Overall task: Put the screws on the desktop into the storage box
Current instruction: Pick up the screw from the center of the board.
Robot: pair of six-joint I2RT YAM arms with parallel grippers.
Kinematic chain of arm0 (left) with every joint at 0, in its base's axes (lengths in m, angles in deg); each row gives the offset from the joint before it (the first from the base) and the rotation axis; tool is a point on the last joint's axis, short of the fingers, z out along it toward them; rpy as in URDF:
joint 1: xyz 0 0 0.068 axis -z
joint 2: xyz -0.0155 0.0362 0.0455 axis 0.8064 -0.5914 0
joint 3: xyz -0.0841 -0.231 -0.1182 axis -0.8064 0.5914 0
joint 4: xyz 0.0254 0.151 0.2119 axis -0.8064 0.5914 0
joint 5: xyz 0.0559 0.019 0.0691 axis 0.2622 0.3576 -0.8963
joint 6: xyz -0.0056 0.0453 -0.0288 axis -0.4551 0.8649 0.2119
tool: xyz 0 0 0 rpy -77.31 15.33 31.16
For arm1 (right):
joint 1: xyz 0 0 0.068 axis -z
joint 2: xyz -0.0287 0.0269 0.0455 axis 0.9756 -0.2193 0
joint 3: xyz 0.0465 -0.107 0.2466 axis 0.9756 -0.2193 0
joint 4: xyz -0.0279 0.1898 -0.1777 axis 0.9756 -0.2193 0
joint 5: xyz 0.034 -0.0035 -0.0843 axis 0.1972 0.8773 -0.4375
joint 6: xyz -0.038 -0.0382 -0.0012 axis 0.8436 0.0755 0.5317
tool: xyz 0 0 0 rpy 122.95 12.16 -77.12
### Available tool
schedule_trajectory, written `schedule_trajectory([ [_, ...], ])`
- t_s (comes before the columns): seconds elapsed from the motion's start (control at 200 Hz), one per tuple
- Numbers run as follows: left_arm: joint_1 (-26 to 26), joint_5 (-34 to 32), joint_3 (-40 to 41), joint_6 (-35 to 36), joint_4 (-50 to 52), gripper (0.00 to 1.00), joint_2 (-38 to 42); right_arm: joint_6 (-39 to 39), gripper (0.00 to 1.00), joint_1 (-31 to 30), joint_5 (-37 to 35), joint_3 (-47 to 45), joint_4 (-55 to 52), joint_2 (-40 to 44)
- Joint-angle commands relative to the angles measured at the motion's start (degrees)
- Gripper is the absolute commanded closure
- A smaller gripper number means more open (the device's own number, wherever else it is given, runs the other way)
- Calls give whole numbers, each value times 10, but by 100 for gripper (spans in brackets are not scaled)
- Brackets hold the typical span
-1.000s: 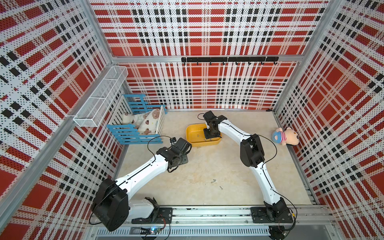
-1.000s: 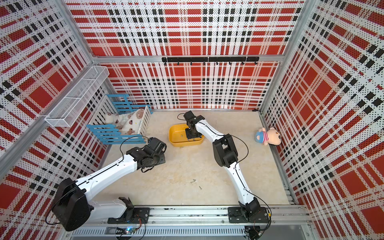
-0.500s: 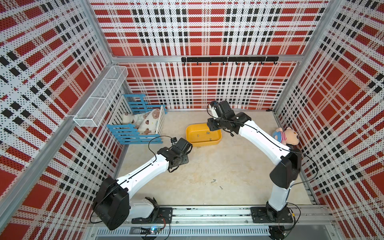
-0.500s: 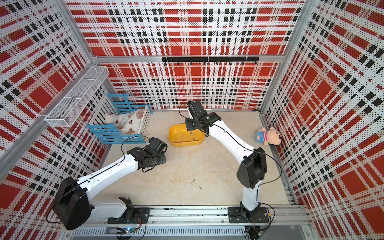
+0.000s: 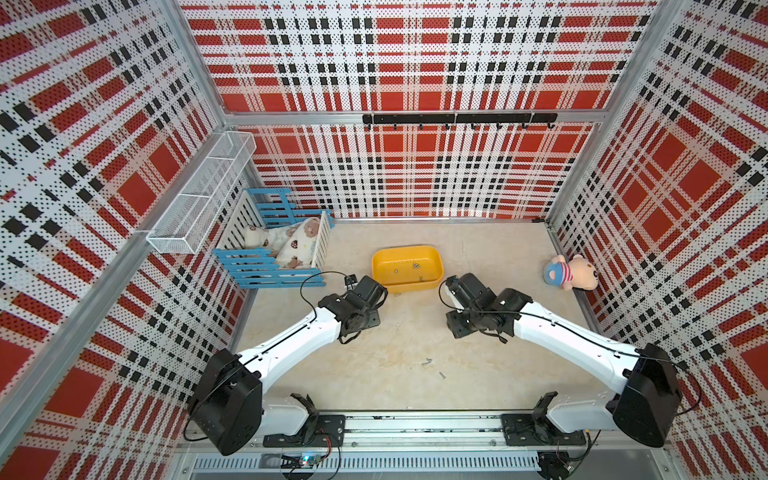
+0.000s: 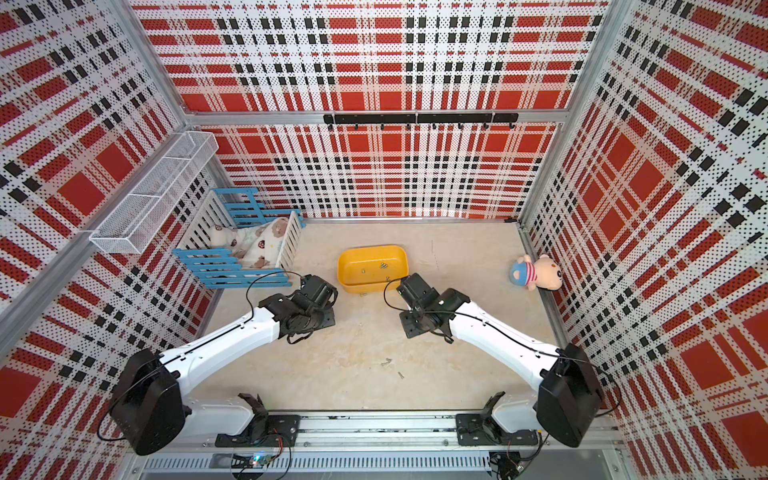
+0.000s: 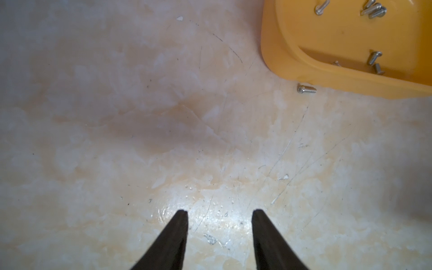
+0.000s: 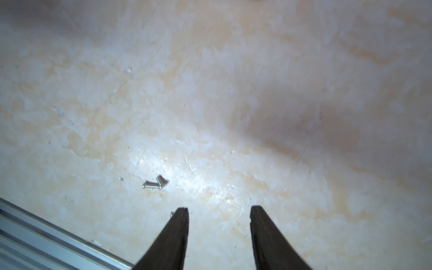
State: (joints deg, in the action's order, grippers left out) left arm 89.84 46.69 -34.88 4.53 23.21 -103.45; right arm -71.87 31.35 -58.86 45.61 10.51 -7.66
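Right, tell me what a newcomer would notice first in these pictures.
The red, black and white plaid walls all round the cell dominate. On the pale desktop, the yellow storage box stands out at mid-table with a few screws inside, while the left gripper and right gripper hang open and empty nearby. A pink plush toy lies at the desktop's right edge, a blue-and-white crate in the far left corner.

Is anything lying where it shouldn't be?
Yes. One screw lies on the table right beside the yellow box, outside it, and three more screws sit loose nearer the front rail. The other screws are inside.
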Motion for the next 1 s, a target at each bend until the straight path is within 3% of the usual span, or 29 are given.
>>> schedule_trajectory([
  [0.0,8,3,-3,-5,-11,49,-8,-49,51,-26,9,-40,4,6],
  [0.416,7,5,6,-5,-16,49,-4,-102,55,-119,31,-50,56,-90],
  [0.997,-4,9,13,2,-16,49,4,-126,62,-162,51,-60,69,-142],
])
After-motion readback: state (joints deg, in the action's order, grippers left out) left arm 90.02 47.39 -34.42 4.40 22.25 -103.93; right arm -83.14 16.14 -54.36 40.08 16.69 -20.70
